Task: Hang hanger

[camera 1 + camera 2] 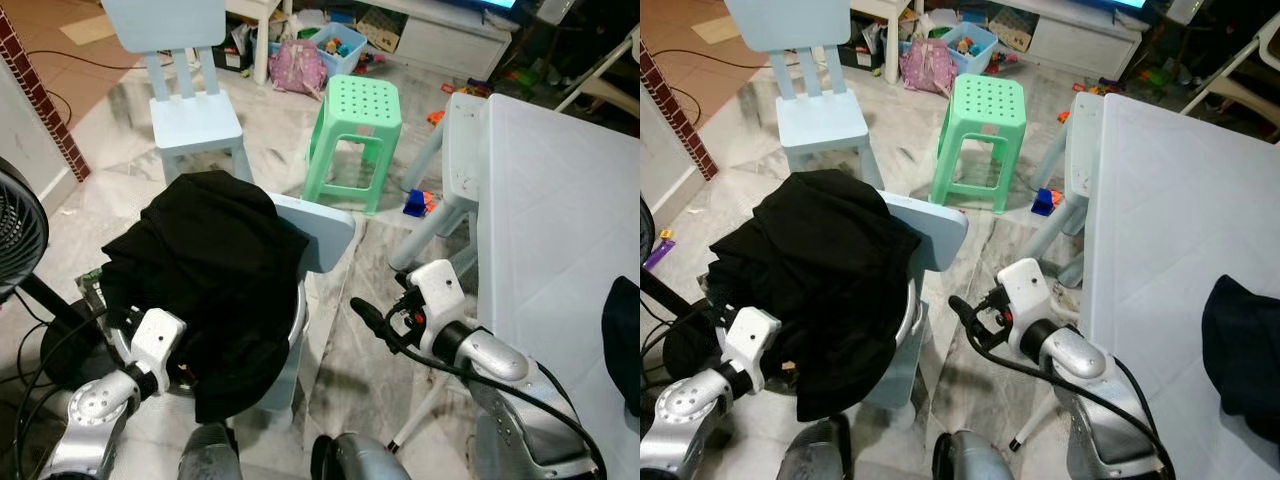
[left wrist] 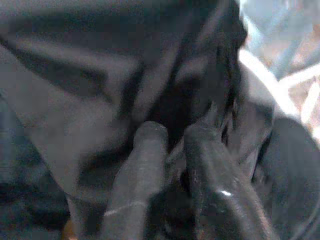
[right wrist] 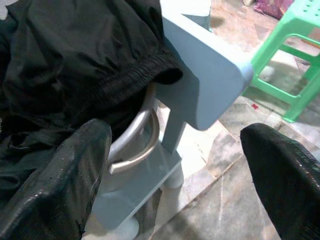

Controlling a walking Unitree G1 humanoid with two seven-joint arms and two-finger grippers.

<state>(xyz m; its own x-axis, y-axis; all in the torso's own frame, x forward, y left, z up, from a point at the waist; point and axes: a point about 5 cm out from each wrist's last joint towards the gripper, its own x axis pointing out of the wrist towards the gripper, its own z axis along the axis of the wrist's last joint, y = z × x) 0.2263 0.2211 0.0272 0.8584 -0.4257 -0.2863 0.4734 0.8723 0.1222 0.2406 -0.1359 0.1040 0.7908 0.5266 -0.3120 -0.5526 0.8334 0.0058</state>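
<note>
From the head, a crumpled black garment (image 1: 200,280) lies heaped over a round basket on the seat of a small pale-blue wooden chair (image 1: 325,235). The left gripper (image 1: 185,375) is pushed in under its lower edge, probably feeling for the hanger.

In the left wrist view the black fingers (image 2: 140,170) sit close together, buried in dark folds; whether they pinch cloth, I cannot tell.

In the right wrist view the right gripper (image 3: 170,175) is spread wide and empty, aimed at the curved grey rim of the basket, which pokes from beneath the garment's elastic hem, beside the chair post.
</note>
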